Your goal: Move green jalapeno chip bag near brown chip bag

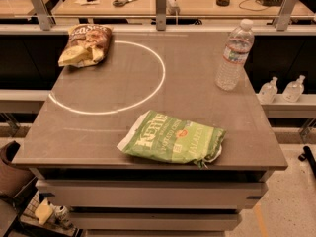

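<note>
The green jalapeno chip bag (173,143) lies flat near the front edge of the grey table (197,98), right of centre, with white "Kettle" lettering facing up. The brown chip bag (86,45) lies at the table's back left corner, with pale chips pictured on its lower half. The two bags are far apart. The gripper and arm are not in view.
A clear water bottle (234,56) stands upright at the back right of the table. A bright ring of reflected light (111,78) shows on the tabletop. Two small bottles (281,89) sit on a ledge to the right. Desks with scissors stand behind.
</note>
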`<act>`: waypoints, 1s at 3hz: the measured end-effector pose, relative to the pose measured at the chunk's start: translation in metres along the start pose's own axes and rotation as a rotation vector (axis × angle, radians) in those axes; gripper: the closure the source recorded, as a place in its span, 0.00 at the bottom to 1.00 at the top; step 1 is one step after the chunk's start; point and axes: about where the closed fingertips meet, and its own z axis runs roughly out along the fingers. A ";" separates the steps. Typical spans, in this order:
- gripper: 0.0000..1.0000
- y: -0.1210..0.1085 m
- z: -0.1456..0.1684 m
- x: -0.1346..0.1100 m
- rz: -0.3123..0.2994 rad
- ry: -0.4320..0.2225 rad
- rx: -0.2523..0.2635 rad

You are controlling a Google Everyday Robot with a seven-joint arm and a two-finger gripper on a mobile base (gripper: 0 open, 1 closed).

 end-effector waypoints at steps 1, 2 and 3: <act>0.00 0.000 0.000 0.000 0.000 0.000 0.000; 0.00 0.018 0.022 -0.005 -0.009 -0.001 -0.054; 0.00 0.053 0.063 -0.009 -0.015 -0.019 -0.160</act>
